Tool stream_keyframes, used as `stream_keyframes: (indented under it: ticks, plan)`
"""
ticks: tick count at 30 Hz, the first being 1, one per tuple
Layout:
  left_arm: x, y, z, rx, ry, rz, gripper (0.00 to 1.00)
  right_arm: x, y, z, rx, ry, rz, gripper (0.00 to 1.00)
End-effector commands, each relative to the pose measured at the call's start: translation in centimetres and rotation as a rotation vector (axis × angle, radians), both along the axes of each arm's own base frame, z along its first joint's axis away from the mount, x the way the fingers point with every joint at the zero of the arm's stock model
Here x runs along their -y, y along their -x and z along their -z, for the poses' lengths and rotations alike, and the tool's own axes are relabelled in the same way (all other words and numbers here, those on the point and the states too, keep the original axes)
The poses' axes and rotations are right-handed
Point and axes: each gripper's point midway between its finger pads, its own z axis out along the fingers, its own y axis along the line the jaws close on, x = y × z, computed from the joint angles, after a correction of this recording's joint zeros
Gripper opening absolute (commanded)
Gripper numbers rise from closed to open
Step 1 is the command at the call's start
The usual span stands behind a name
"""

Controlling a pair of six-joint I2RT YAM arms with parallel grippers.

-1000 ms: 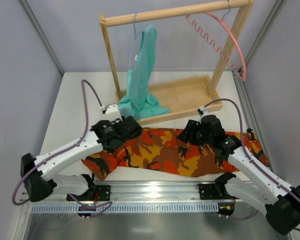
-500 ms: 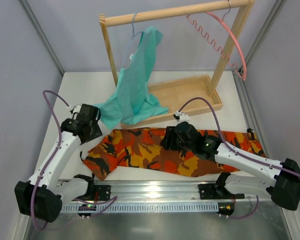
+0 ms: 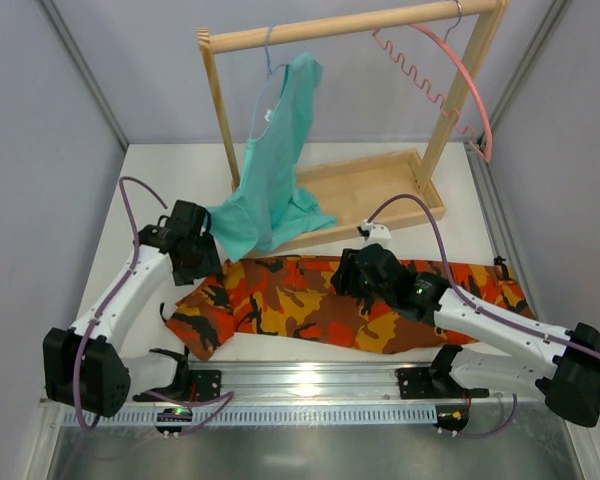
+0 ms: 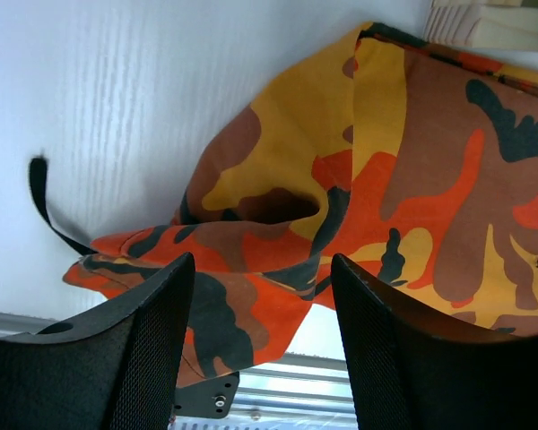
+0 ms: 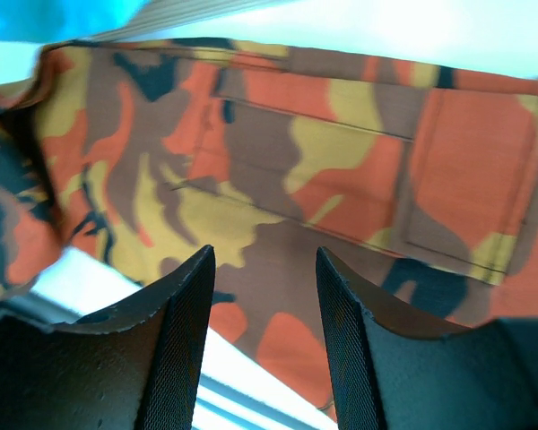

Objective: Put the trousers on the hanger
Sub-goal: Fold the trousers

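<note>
The camouflage trousers [image 3: 310, 305] lie flat across the near part of the white table, left end folded to a point. They also show in the left wrist view [image 4: 403, 170] and the right wrist view [image 5: 323, 161]. The pink hanger [image 3: 460, 75] hangs by its hook at the right end of the wooden rail. My left gripper [image 3: 202, 268] is open and empty, just above the trousers' left end [image 4: 262, 269]. My right gripper [image 3: 347, 280] is open and empty above the middle of the trousers [image 5: 262, 260].
A wooden clothes rack [image 3: 380, 190] with a tray base stands at the back. A teal garment [image 3: 275, 170] hangs from a thin hanger on its rail and drapes onto the base and table. A metal rail [image 3: 310, 385] runs along the near edge. Grey walls close in both sides.
The left arm first swung left, then came back right to the trousers' left end. The right gripper moved left to the middle of the trousers. The teal garment swung left.
</note>
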Motion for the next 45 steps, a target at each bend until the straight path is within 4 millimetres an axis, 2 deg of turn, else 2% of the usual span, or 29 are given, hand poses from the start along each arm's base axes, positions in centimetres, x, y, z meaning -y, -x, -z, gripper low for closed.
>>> stream_keyframes:
  ticks: [1,5,6,7,8,9,10,13,14,16,17,18,20,25,27,28,30,35,38,45]
  plan:
    - [1.4,-0.2,1.4,-0.042,0.055,0.048,0.63,2.7,-1.2,1.5,0.002,0.033,0.116,0.52]
    - [0.8,-0.4,1.7,-0.052,0.016,0.022,0.62,5.7,-2.3,2.6,-0.023,0.068,0.254,0.52]
    - [0.4,-0.6,1.7,-0.046,-0.005,0.013,0.61,7.2,-3.1,2.9,-0.02,0.085,0.317,0.52]
    - [0.0,-0.8,1.9,-0.053,-0.033,0.003,0.55,8.5,-3.6,3.5,-0.039,0.093,0.366,0.52]
    - [-0.1,-0.7,1.9,-0.057,-0.036,0.006,0.51,8.5,-3.7,3.6,-0.04,0.094,0.366,0.52]
    - [-0.2,-1.0,2.0,-0.067,-0.049,0.009,0.45,9.6,-4.1,4.1,-0.047,0.102,0.403,0.52]
    - [-0.2,-1.0,2.1,-0.072,-0.052,0.013,0.38,9.8,-4.6,4.4,-0.042,0.102,0.416,0.52]
    - [-0.6,-1.0,2.5,-0.089,-0.079,0.019,0.24,11.1,-5.1,5.9,-0.065,0.114,0.47,0.51]
    - [-0.8,-1.0,2.6,-0.093,-0.089,0.016,0.17,11.5,-5.1,6.8,-0.092,0.132,0.484,0.51]
    - [-2.1,-1.0,2.8,-0.112,-0.158,-0.012,0.1,12.4,-5.4,7.5,-0.122,0.13,0.54,0.5]
    - [-2.9,-1.0,2.8,-0.121,-0.185,-0.036,0.03,13.6,-5.7,7.8,-0.134,0.143,0.594,0.49]
    - [-3.4,-1.2,2.7,-0.124,-0.206,-0.06,0.0,14.2,-6.1,7.9,-0.145,0.15,0.634,0.49]
    - [-5.1,-1.3,2.4,-0.137,-0.282,-0.113,0.0,15.8,-6.8,7.7,-0.157,0.16,0.729,0.48]
    - [-6.8,-1.9,2.5,-0.16,-0.331,-0.195,0.0,18.4,-6.7,10.2,-0.28,0.19,0.87,0.45]
    - [-7.3,-2.1,2.5,-0.172,-0.356,-0.213,0.05,19.3,-6.7,11.0,-0.32,0.194,0.904,0.44]
    - [-7.5,-2.1,2.6,-0.179,-0.368,-0.214,0.11,19.7,-6.6,11.6,-0.341,0.214,0.91,0.44]
    - [-7.8,-2.2,2.7,-0.179,-0.37,-0.218,0.15,20.7,-6.4,12.1,-0.357,0.228,0.934,0.43]
    - [-8.5,-2.6,3.0,-0.181,-0.319,-0.228,0.23,21.3,-6.5,12.9,-0.359,0.212,0.927,0.43]
    - [-8.9,-2.8,3.5,-0.189,-0.282,-0.253,0.22,21.5,-6.4,13.2,-0.362,0.222,0.924,0.43]
    - [-8.5,-3.2,4.5,-0.211,-0.241,-0.231,0.24,21.4,-6.7,13.0,-0.354,0.218,0.911,0.43]
